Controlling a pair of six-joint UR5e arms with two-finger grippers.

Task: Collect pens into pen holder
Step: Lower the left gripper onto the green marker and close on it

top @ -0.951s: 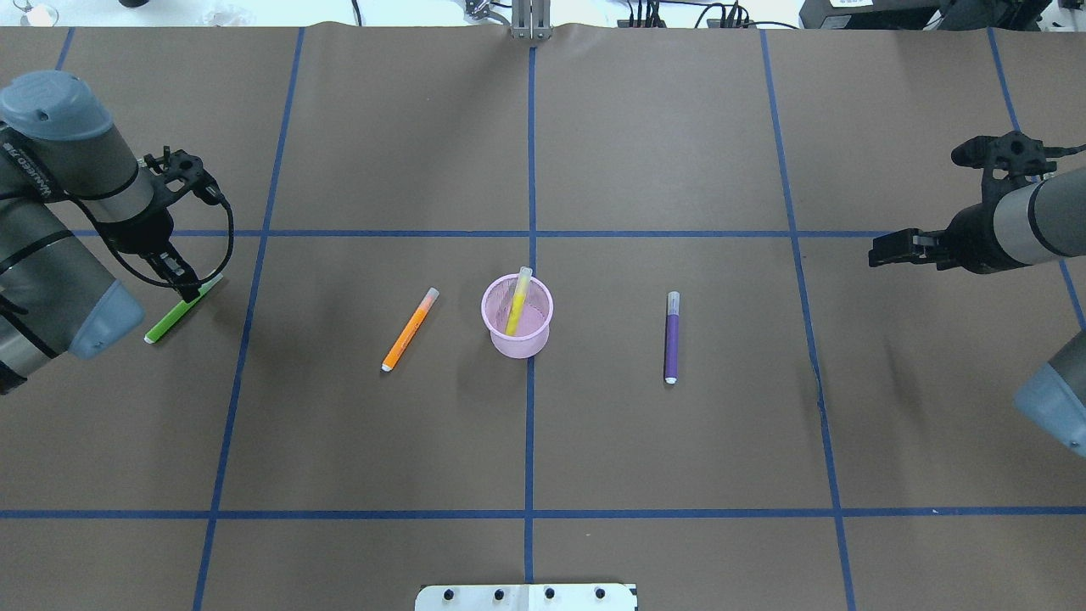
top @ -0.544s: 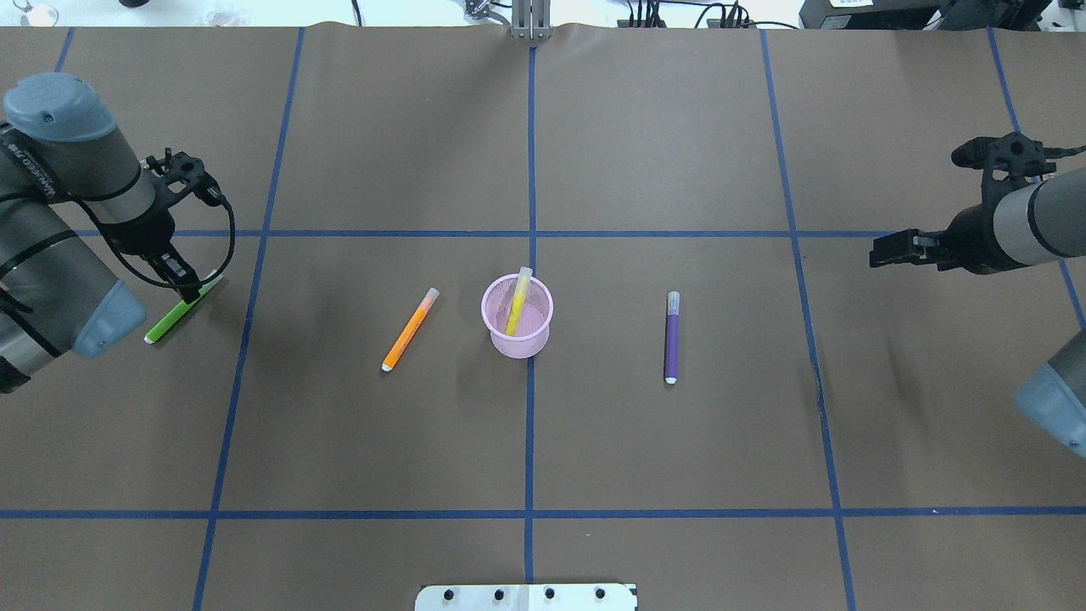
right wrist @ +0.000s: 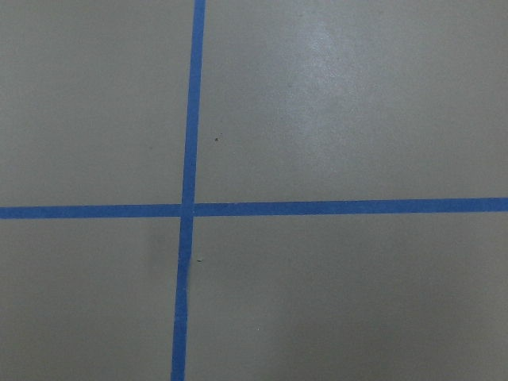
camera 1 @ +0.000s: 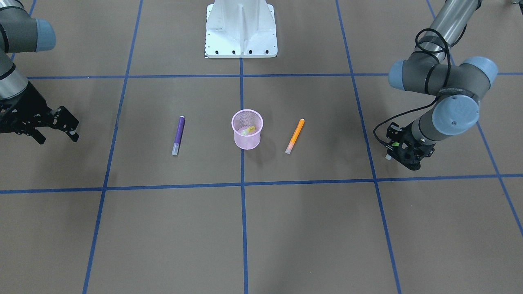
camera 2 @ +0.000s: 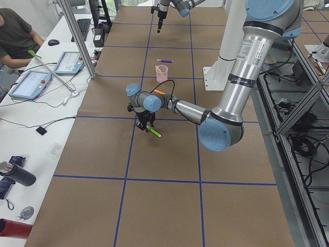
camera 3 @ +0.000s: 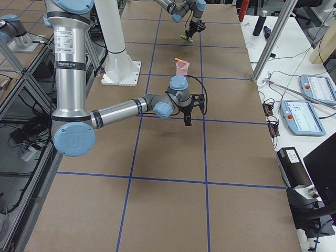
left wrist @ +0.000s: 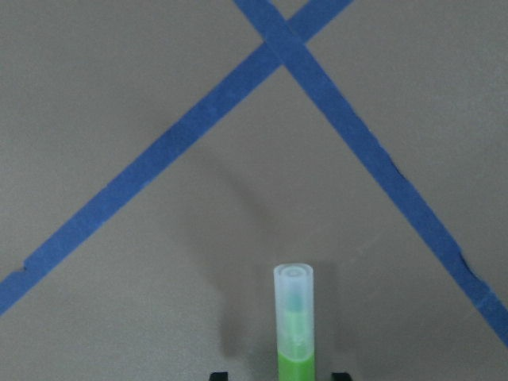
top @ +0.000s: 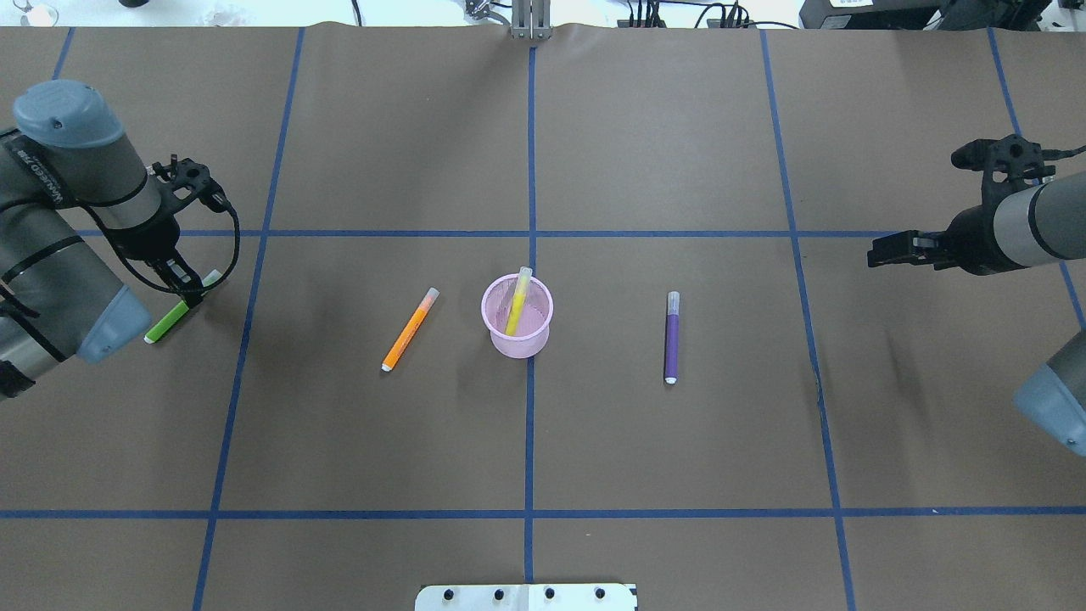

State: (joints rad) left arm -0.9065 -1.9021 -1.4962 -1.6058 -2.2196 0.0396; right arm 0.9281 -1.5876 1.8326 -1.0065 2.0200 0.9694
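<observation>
Front camera first: the pink pen holder (camera 1: 247,141) stands upright mid-table (camera 1: 318,228), right on a blue tape line (camera 1: 244,212), with the yellow pen (camera 1: 248,130) inside it. The purple pen (camera 1: 178,131) lies flat to one side and the orange pen (camera 1: 295,136) to the other, both apart from the pen holder. At this view's right the left gripper (camera 1: 404,157) is down low, a sliver of the green pen (camera 1: 394,144) peeking out. Far across, the right gripper (camera 1: 56,136) has its fingers spread wide, nothing between them.

Overhead now: the yellow pen leans on the holder's rim, cap end poking above it. The left gripper is closing on the green pen near its pale cap.

Left side view: the green pen lies flat on the paper beneath the fingers.

Right side view: the near arm reaches out over the table.

Left wrist: the green pen's clear cap juts forward between two fingertips, tape lines crossing ahead.

Right wrist: brown paper and a tape crossing, that's all.
</observation>
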